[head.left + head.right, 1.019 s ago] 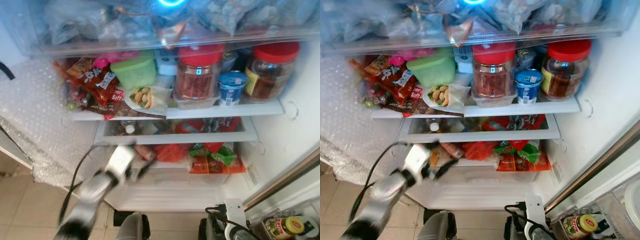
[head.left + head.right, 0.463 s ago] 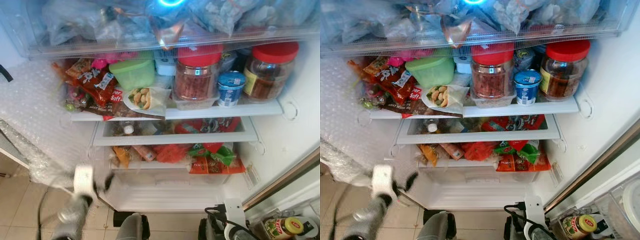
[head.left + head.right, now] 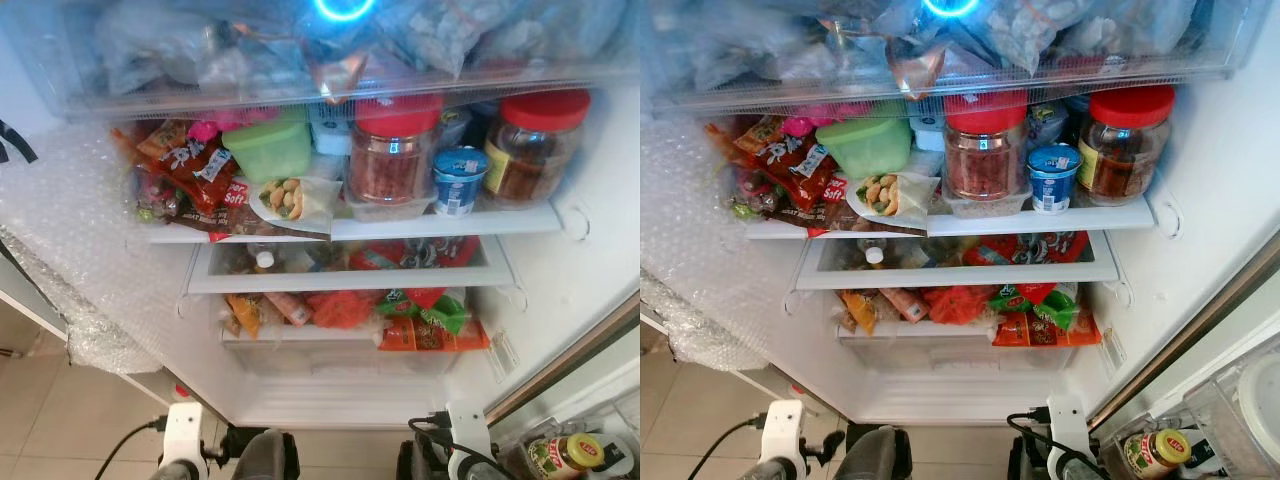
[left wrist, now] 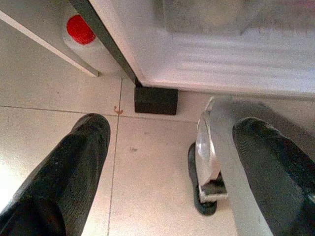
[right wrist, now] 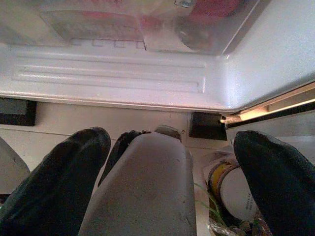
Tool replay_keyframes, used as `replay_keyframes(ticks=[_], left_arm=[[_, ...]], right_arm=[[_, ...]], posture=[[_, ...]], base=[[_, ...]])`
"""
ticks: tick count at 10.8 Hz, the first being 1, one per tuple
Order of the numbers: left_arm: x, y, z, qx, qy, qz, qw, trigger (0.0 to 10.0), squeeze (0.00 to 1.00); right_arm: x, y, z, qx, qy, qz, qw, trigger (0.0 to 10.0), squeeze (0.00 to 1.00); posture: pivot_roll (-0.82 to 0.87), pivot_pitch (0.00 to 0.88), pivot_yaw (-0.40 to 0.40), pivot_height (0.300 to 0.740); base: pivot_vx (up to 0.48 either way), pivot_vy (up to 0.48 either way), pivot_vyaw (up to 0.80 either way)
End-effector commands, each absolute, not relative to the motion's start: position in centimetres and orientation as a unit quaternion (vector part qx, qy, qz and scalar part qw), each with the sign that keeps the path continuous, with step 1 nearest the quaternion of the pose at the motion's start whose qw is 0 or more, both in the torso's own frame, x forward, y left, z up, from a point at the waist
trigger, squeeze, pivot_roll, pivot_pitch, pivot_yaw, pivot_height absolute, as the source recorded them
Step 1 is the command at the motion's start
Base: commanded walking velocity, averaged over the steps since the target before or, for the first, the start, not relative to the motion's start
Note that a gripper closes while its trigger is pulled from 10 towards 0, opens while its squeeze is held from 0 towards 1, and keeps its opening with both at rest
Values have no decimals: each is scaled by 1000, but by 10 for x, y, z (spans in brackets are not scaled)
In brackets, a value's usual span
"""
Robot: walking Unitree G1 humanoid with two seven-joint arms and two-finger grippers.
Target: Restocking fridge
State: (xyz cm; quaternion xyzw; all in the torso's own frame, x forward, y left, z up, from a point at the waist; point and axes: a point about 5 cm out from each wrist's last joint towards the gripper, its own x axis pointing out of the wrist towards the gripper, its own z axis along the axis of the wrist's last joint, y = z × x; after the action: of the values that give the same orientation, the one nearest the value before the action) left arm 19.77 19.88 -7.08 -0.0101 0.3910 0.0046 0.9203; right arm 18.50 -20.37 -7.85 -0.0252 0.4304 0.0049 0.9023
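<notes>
The fridge stands open with full shelves. On the lower shelf an orange snack packet lies at the left, beside red and green packets. My left arm hangs low at the bottom left, outside the fridge. In its wrist view, the left gripper is open over the tiled floor, with nothing between its fingers. My right arm hangs at the bottom right. The right gripper is open too, pointing at the fridge's base.
The middle shelf holds two red-lidded jars, a green tub, a yoghurt cup and snack bags. Bubble wrap covers the left wall. A yellow-lidded jar sits in the fridge door's bin at right. A red-capped bottle stands by the fridge's base.
My left arm has pulled back from the lower shelf and dropped to the bottom left. The orange packet now lies uncovered where the gripper was.
</notes>
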Motion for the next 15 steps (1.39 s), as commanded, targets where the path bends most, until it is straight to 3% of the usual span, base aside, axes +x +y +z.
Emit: replay_keyframes(ticks=[1,5,15], left_arm=[[180,210,-79,16,426,17,905,10000,0],[173,220,-81,18,439,36,898,10000,0],[176,215,-81,8,440,34,897,10000,0]], right_arm=[[163,-202,-90,-27,468,5,883,10000,0],[162,-201,-90,-13,468,-5,883,10000,0],[162,-204,-91,2,475,-24,880,10000,0]], posture=[[67,46,92,635],[68,85,88,635],[78,115,89,635]], base=[[0,311,519],[0,306,783],[0,358,0]])
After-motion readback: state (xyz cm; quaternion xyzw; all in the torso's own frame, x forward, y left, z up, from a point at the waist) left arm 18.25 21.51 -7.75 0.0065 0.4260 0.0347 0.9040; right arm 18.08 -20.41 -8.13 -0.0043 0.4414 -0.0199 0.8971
